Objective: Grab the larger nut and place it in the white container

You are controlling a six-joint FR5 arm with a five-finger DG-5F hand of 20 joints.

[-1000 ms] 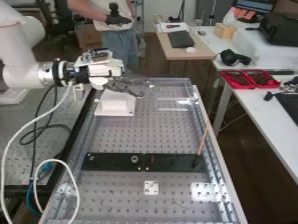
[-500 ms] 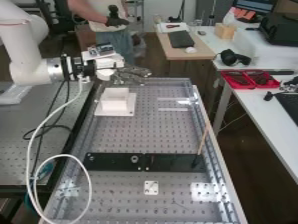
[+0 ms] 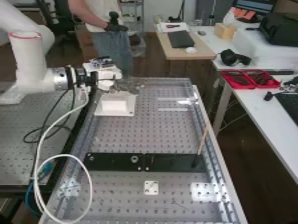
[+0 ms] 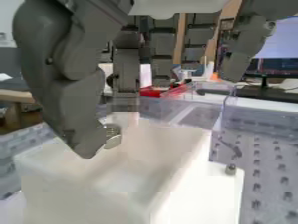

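Metal nut — pinched between thumb and finger of hand, above white container. Apparent step: placing — next, lower, release.

The perforated bench carries the white container, two dark strips and a small white plate

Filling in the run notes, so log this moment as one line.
hand: over white container | nut: held at thumb's tip | release: not yet | black plate: lying on bench
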